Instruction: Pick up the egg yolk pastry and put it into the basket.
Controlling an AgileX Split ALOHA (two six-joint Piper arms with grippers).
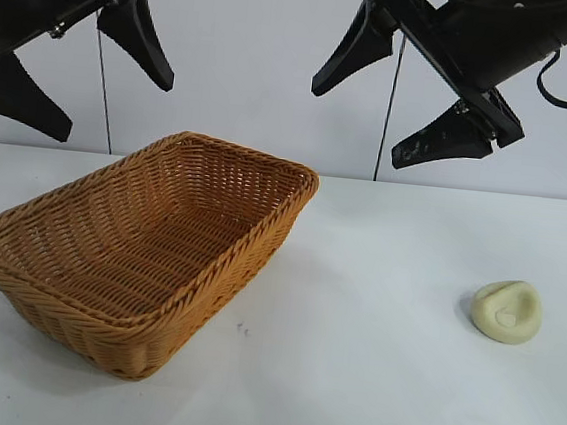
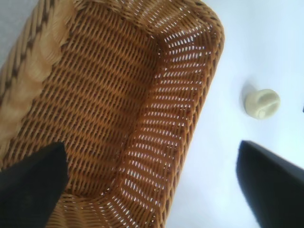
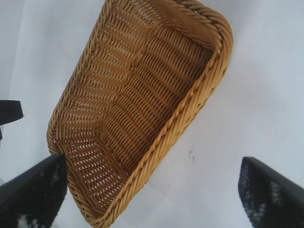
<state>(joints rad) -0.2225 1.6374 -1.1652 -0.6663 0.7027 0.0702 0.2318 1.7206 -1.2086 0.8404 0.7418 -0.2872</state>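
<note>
The egg yolk pastry (image 1: 507, 310), a small pale cream-yellow lump with a dented top, lies on the white table at the right; it also shows in the left wrist view (image 2: 262, 103). The orange-tan wicker basket (image 1: 261, 234) stands at the left and holds nothing; it shows in the left wrist view (image 2: 190, 123) and the right wrist view (image 3: 190, 111). My left gripper (image 1: 115, 86) hangs open high above the basket's far left side. My right gripper (image 1: 389, 107) hangs open high above the table's middle, up and left of the pastry.
The white table (image 1: 368, 381) runs to a pale back wall. Two thin dark seams run down the wall behind the arms. A small dark smudge (image 1: 242, 327) marks the table by the basket's front right side.
</note>
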